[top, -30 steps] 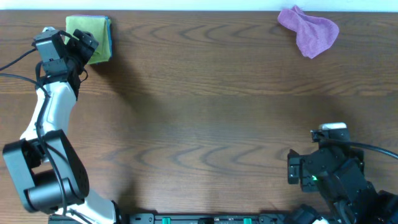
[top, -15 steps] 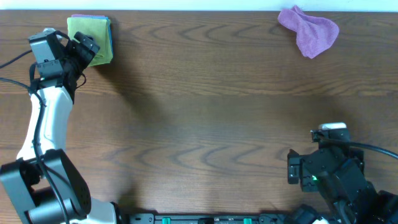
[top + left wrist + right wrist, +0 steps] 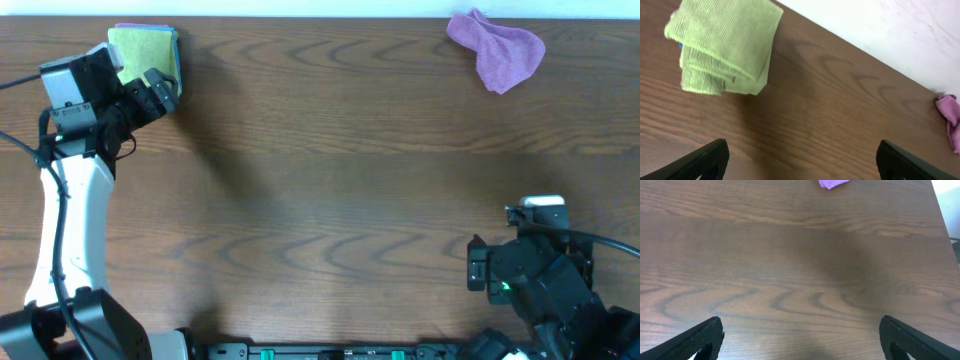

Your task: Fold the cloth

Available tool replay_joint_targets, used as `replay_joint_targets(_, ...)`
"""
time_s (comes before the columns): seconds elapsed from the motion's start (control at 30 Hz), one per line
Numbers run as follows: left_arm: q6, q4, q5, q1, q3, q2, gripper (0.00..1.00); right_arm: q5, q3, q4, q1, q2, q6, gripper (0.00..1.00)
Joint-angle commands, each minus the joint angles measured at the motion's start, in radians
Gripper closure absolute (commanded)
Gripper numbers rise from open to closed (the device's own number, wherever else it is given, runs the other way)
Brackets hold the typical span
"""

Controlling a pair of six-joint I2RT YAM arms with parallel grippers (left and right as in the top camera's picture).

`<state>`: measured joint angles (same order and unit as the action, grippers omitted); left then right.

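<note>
We see the cloth point(image 3: 725, 47) lying folded at the table's point(image 3: 350, 180) far left corner, on a blue cloth point(image 3: 177, 62) whose edge peeks out beneath it. Our left gripper point(image 3: 802, 159) hangs just beside it, jaws spread wide, grasping nothing. The right gripper point(image 3: 800, 340) is likewise released, near the front right. A crumpled purple cloth point(image 3: 497, 48) lies well apart, far right.

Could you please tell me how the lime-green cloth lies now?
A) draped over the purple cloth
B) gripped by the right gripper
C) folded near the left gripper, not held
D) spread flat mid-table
C: the lime-green cloth lies folded in layers, clear of the open left gripper.
</note>
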<state>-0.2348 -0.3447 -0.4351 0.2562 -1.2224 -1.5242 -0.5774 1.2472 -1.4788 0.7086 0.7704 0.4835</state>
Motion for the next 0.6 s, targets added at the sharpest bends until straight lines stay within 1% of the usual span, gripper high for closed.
replay_joint_targets(0.0,0.053,-0.003,-0.003,-0.001,-0.005,0.007,0.05,-0.017,0.0,0.001,-0.005,0.002,0.01,0.01)
replay_joint_targets(0.1,0.065,0.046,-0.012,0.0,-0.005,-0.017,0.05,-0.017,0.0,0.001,-0.005,0.002,0.01,0.01)
replay_joint_targets(0.2,0.024,0.116,-0.031,0.001,-0.005,-0.089,0.05,-0.017,0.0,0.001,-0.005,0.002,0.01,0.01)
replay_joint_targets(0.23,-0.006,0.154,-0.039,0.001,-0.005,-0.131,0.05,-0.016,0.0,0.001,-0.005,0.002,0.01,0.01)
replay_joint_targets(0.37,-0.055,0.267,-0.033,0.002,-0.005,-0.234,0.05,-0.017,0.0,0.001,-0.005,0.002,0.01,0.01)
replay_joint_targets(0.5,-0.061,0.349,-0.025,0.006,-0.007,-0.308,0.05,-0.017,0.0,0.001,-0.005,0.002,0.01,0.01)
replay_joint_targets(0.57,-0.061,0.359,-0.025,0.008,-0.02,-0.34,0.05,-0.017,0.0,0.001,-0.005,0.002,0.01,0.01)
